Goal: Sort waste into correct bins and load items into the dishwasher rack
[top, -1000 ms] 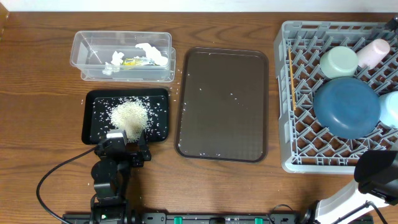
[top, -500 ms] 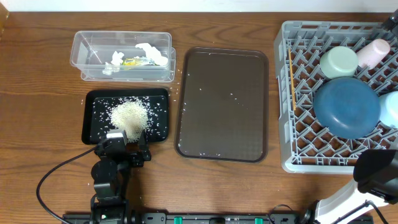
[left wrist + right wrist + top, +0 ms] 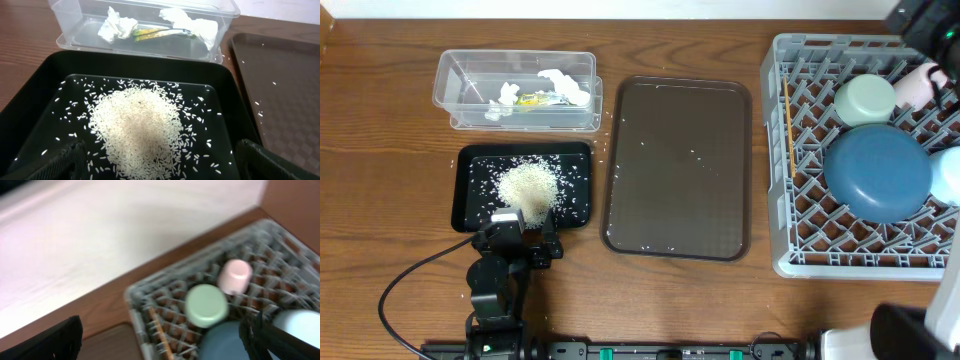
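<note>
Loose rice (image 3: 527,185) lies heaped in the black tray (image 3: 465,190). Crumpled tissue (image 3: 560,82) and a yellow-green wrapper (image 3: 532,99) lie in the clear tub (image 3: 455,85). The grey rack (image 3: 790,150) holds the dark blue bowl (image 3: 878,172), a mint bowl (image 3: 865,100), a second pale bowl (image 3: 948,175) at its right edge, the pink cup (image 3: 918,85) and the yellowish stick (image 3: 788,120). My left gripper (image 3: 160,167) is open and empty over the near end of the rice (image 3: 137,125). My right gripper (image 3: 165,342) is open and empty, high above the rack's far corner; its view is blurred.
A dark brown serving tray (image 3: 680,165) with a few stray grains lies between the black tray and the rack. A few grains lie on the wooden table near the trays. The left arm's cable loops at the front left. A pale wall runs behind the table.
The right arm has moved a little to the left above the rack's far right corner. The left arm and all objects are unmoved.
</note>
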You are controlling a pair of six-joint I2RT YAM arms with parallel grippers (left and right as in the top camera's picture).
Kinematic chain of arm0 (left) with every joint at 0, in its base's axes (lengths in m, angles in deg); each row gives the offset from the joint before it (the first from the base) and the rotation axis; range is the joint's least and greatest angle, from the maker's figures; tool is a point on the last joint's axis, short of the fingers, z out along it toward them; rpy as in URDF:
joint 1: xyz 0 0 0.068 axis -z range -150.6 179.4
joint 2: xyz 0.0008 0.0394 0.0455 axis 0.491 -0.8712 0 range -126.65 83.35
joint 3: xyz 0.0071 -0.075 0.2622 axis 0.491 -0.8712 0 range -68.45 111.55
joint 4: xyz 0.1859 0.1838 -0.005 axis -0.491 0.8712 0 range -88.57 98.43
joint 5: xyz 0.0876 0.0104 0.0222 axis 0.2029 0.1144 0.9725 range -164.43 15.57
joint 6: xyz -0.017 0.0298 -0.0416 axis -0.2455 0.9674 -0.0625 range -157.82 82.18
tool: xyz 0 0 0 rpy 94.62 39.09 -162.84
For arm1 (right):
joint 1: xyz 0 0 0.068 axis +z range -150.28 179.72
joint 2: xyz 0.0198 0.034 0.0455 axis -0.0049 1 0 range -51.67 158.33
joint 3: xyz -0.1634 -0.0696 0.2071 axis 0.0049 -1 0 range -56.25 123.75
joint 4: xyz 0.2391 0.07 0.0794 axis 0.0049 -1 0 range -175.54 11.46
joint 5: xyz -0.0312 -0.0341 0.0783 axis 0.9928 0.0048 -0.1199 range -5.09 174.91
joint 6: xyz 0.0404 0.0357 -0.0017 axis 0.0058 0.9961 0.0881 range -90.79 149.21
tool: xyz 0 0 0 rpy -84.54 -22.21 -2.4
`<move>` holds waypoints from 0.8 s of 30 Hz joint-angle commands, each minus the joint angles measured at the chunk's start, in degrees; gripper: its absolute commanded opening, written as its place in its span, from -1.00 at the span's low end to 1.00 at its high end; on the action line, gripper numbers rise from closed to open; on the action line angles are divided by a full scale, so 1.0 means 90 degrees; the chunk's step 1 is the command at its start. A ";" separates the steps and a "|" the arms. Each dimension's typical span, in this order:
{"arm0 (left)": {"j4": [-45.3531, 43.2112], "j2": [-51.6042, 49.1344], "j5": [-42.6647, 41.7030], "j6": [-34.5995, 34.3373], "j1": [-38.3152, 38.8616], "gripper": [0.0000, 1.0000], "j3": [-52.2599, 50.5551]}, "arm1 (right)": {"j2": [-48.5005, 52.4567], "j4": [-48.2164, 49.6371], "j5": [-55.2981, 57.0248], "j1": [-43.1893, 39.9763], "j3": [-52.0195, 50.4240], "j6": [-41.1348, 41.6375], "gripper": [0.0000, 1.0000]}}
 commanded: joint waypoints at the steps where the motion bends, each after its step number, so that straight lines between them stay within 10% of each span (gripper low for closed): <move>1: 0.0267 -0.0005 -0.0206 0.0061 -0.0044 0.93 -0.0073 | -0.0255 -0.0214 0.0265 0.0374 0.0017 -0.0505 0.98; 11: 0.0267 -0.0005 -0.0209 0.0061 -0.0044 0.93 -0.0073 | -0.0736 -0.0537 -0.0007 0.0457 -0.0678 -0.0469 0.98; 24: 0.0267 -0.0005 -0.0209 0.0061 -0.0044 0.93 -0.0073 | -0.4000 0.5015 -0.0731 0.0454 -0.7529 -0.0498 0.98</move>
